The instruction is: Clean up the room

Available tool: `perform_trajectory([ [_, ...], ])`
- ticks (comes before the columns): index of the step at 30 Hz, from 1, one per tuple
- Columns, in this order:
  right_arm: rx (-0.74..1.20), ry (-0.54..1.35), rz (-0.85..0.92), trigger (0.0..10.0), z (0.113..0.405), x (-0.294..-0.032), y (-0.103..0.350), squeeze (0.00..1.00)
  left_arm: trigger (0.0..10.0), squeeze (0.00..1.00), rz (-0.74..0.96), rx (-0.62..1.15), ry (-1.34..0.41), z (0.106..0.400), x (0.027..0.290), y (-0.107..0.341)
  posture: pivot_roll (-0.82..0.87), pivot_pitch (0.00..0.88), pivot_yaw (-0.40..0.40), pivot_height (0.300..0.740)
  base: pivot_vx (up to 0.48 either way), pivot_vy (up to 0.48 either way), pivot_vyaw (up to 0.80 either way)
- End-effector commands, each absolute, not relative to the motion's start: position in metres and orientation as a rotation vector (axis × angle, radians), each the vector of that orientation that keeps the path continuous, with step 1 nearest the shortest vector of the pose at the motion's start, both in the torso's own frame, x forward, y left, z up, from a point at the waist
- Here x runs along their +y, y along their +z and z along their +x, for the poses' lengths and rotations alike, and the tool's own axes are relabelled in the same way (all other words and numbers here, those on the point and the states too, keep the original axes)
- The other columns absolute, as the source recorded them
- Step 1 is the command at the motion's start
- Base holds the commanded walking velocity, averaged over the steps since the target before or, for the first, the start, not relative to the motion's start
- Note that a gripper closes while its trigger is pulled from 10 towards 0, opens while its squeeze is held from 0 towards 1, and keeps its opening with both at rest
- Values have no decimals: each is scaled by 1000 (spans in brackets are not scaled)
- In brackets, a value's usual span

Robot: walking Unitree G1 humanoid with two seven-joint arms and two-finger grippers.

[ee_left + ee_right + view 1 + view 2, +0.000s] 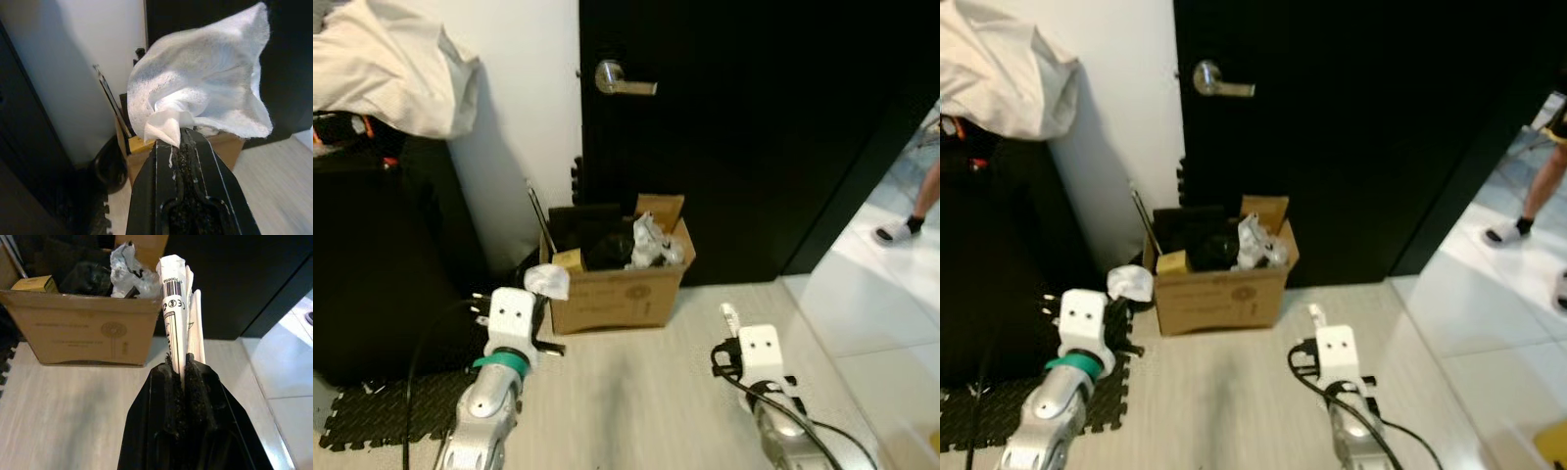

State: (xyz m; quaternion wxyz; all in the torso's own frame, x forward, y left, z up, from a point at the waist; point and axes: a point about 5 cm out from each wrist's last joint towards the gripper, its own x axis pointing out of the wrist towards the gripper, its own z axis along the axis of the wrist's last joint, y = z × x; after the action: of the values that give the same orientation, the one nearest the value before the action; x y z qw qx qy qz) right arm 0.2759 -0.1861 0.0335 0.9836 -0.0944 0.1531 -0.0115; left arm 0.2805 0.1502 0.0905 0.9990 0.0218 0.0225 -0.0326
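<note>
Right gripper (185,363) jaws pinch a folded barcoded paper wrapper (175,308) — left gripper (181,139) jaws clamp a crumpled white tissue (205,83).

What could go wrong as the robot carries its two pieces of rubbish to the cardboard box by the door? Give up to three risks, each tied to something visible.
1. The left gripper pinches only a corner of the white tissue, so it may slip out.
2. The cardboard box already looks full, so dropped items might roll off.
3. The right gripper holds the folded paper wrapper by its end; it could catch the box rim.
</note>
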Motion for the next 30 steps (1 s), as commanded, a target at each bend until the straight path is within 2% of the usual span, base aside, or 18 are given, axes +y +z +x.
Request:
perform_trajectory([
  [1, 327, -3, -190, 10000, 272, -182, 27, 0, 10000, 0, 42, 61, -60, 279, 152, 87, 56, 0, 47, 740, 285, 0, 0],
  [30, 333, -1, -205, 10000, 273, -184, 26, 0, 10000, 0, 47, 62, -70, 277, 148, 84, 55, 0, 42, 740, 285, 0, 0],
])
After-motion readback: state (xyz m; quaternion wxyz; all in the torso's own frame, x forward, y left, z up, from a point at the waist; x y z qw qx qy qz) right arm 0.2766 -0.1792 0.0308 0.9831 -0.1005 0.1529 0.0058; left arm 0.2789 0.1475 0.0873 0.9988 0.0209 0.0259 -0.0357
